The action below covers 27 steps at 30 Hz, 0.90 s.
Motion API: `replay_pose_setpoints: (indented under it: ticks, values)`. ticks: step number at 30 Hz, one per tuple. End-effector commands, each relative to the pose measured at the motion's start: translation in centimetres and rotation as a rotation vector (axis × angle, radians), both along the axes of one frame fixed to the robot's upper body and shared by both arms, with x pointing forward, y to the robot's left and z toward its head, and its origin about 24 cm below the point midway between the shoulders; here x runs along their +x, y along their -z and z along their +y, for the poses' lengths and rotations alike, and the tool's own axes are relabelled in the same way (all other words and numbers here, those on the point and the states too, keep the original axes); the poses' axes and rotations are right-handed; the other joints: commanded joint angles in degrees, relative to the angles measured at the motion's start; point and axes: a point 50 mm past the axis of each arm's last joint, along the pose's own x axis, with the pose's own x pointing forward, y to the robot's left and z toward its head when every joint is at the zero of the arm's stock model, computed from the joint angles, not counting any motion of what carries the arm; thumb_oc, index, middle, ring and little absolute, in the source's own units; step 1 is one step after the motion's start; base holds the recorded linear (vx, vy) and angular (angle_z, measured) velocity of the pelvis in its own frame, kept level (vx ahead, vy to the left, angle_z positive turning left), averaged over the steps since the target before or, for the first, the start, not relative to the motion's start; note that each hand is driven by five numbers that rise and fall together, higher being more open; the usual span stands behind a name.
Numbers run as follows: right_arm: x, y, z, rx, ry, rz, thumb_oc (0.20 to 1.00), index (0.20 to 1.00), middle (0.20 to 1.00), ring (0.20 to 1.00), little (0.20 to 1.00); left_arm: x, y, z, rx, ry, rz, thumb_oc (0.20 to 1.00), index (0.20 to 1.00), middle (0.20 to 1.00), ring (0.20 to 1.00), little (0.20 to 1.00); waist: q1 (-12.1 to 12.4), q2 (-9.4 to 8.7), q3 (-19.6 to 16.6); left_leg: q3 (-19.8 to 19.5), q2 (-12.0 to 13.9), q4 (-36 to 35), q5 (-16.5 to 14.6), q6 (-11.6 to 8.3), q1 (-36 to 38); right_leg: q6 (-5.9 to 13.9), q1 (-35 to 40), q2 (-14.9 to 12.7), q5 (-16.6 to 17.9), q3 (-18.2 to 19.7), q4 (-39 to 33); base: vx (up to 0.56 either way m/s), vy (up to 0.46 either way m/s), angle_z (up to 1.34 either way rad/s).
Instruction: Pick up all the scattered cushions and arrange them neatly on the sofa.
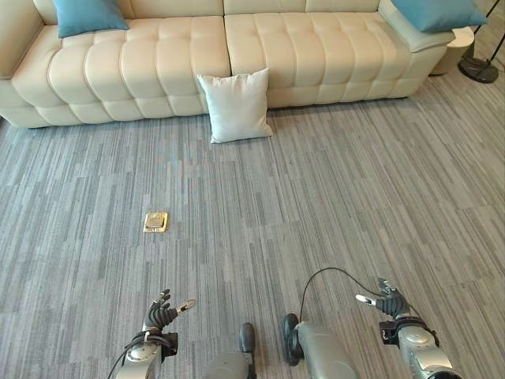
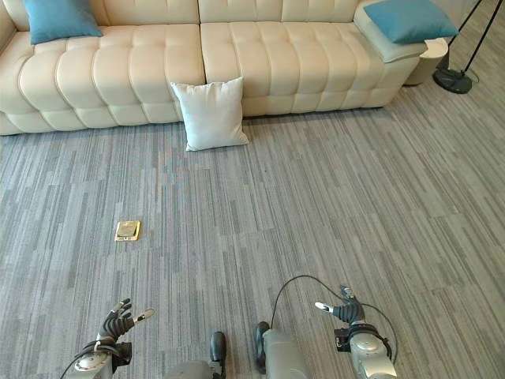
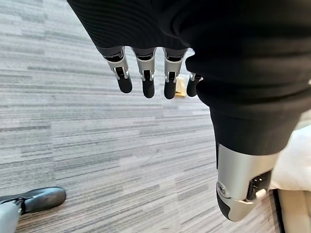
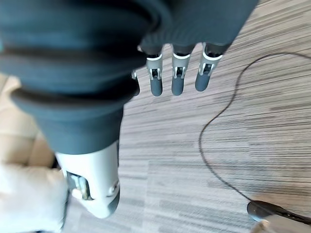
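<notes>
1 white cushion (image 1: pixel 235 106) far beyond robot hand (image 1: pixel 162 314)

My head camera's two eye views look down and forward from high up across the carpet (image 1: pixel 331 197) toward the sofa (image 1: pixel 237 47), which lies far off along the top edge. Both share the sofa, the white cushion (image 2: pixel 210 114) leaning against its front, and the floor plate (image 1: pixel 155 222) well short of it. Each wrist view looks along its own hand from very close, facing the carpet; the left one catches the floor plate (image 3: pixel 181 90) past the fingertips.
</notes>
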Motion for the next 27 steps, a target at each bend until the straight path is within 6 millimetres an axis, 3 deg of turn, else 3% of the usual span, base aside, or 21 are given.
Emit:
replay_pose_setpoints:
  ticks: [1,5,6,8,9,10,11,13,15,18,19,21,22,27]
  values:
    - [1.0,-0.9,-0.8,-0.065,-0.031,-0.032,1.0,1.0,1.0,1.0,1.0,-0.2,-0.7,1.3,0.05,-0.009,-0.026,1.0,1.0,1.0,1.0,1.0,-1.44,-0.14,-1.69,-4.6,-2.71,5.35,-11.53,-3.0,7.09,2.68,0.19,-0.36,6.98,-1.49,-12.81,0.48,-0.059,0.23]
    - [0.1,-0.5,-1.4,-0.082,-0.021,-0.002,1.0,1.0,1.0,1.0,1.0,-0.3,-0.4,1.1,0.06,0.008,-0.011,1.0,1.0,1.0,1.0,1.0,-3.27,0.8,-1.68,-7.49,-2.18,3.82,-12.64,-4.38,11.71,3.31,-1.6,0.09,8.91,-2.47,-18.73,0.42,-0.087,0.36]
    - [-0.6,-0.3,-1.7,-0.077,-0.009,0.013,1.0,1.0,1.0,1.0,1.0,-0.4,-0.3,0.8,0.053,0.033,-0.002,1.0,1.0,1.0,1.0,1.0,-3.61,1.12,-2.39,-8.4,-1.77,4.89,-11.59,-5.67,12.56,2.2,-0.03,-0.31,9.32,-2.22,-18.4,0.6,-0.217,0.66]
    - [-1.2,0.0,-2.1,-0.073,0.014,0.026,1.0,1.0,1.0,1.0,1.0,-0.3,-0.1,0.5,0.046,0.037,0.006,1.0,1.0,1.0,1.0,1.0,-3.92,2.29,-2.92,-8.15,-0.18,11.33,-5.46,-9.09,10.68,0.42,2.39,0.67,9.01,-2.74,-17.71,0.42,-0.205,0.71]
    - [-1.2,0.0,-2.1,-0.072,0.014,0.026,1.0,1.0,1.0,1.0,1.0,-0.3,-0.1,0.5,0.046,0.037,0.006,1.0,1.0,1.0,1.0,1.0,-4.02,2.11,-3.02,-8.26,-0.37,11.3,-5.27,-9.07,10.5,0.45,2.29,0.46,9.16,-2.74,-17.83,0.33,-0.238,1.07]
    - [-1.1,-0.3,-2.3,-0.061,0.041,0.003,1.0,1.0,1.0,1.0,1.0,0.2,-0.2,0.2,0.037,0.053,-0.004,1.0,1.0,1.0,1.0,1.0,-4.32,1.77,-2.4,-5.53,1.65,24.44,2.06,-11.39,3.81,-1.7,5.22,0.11,7.34,-3.25,-17.99,0.31,-0.243,0.99]
    - [-0.9,-0.4,-2.5,-0.06,0.049,-0.008,1.0,1.0,1.0,1.0,1.0,0.4,-0.3,0.1,0.037,0.061,-0.009,1.0,1.0,1.0,1.0,1.0,-4.17,1.48,-2.19,-3.13,3.18,29.75,3.8,-11.04,1.04,-2.93,6.96,0.35,5.8,-3.15,-18.15,0.47,-0.331,0.86]
    - [-1.0,-0.4,-2.9,-0.071,0.065,0.001,1.0,1.0,1.0,1.0,1.0,0.7,-0.5,0.2,0.037,0.058,-0.017,1.0,1.0,1.0,1.0,1.0,-3.7,0.74,-1.83,1.12,5.99,37.1,4.19,-10.39,-2.5,-4.74,9.61,0.59,3.59,-2.67,-17.95,0.38,-0.224,-0.19]
    - [-0.8,-0.6,-3.3,-0.083,0.073,-0.002,1.0,1.0,1.0,1.0,1.0,1.1,-0.7,0.1,0.036,0.069,-0.029,1.0,1.0,1.0,1.0,1.0,-2.49,0.01,-1.01,3.3,5.96,38.19,-0.45,-8.41,-7.32,-4.85,12.89,0.64,1.96,-1.88,-18.02,0.39,-0.132,-0.2]
    - [-0.8,-0.7,-3.4,-0.079,0.077,-0.008,1.0,1.0,1.0,1.0,1.0,1.2,-0.7,-0.1,0.041,0.088,-0.028,1.0,1.0,1.0,1.0,1.0,-1.66,-0.97,-0.87,4.46,5.37,34.38,-2.6,-7.77,-12.31,-4.38,15.74,0.15,1.1,-1.28,-19.03,0.37,-0.043,-0.04]
    - [-0.8,-0.8,-3.4,-0.085,0.08,-0.011,1.0,1.0,1.0,1.0,1.0,1.3,-0.9,0.0,0.053,0.102,-0.036,1.0,1.0,1.0,1.0,1.0,-0.61,-1.43,-0.7,5.67,5.03,25.81,-2.96,-7.61,-16.67,-3.6,19.24,0.02,0.05,-1.13,-20.69,0.41,0.024,-0.01]
    - [-0.8,-0.8,-3.4,-0.088,0.079,-0.01,1.0,1.0,1.0,1.0,1.0,1.3,-1.0,0.0,0.055,0.11,-0.038,1.0,1.0,1.0,1.0,1.0,-0.04,-1.4,-0.72,5.6,4.9,21.31,-2.1,-7.74,-16.96,-3.35,20.62,0.1,-0.49,-0.86,-21.16,0.43,0.048,-0.13]
    - [-0.9,-0.6,-3.3,-0.094,0.075,-0.002,1.0,1.0,1.0,1.0,1.0,1.0,-0.9,0.2,0.061,0.102,-0.028,1.0,1.0,1.0,1.0,1.0,1.01,-0.63,-1.09,4.35,4.42,12.13,3.47,-9.18,-18.56,-3.0,23.75,1.41,-1.65,0.02,-22.38,0.47,0.076,-0.13]
    - [-1.0,-0.3,-3.1,-0.11,0.067,0.017,1.0,1.0,1.0,1.0,1.0,0.4,-0.5,0.2,0.059,0.089,-0.006,1.0,1.0,1.0,1.0,1.0,2.73,-0.68,-2.13,3.59,4.55,3.17,6.78,-9.9,-22.39,-2.35,28.89,1.83,-4.16,2.82,-23.19,0.47,0.124,-0.16]
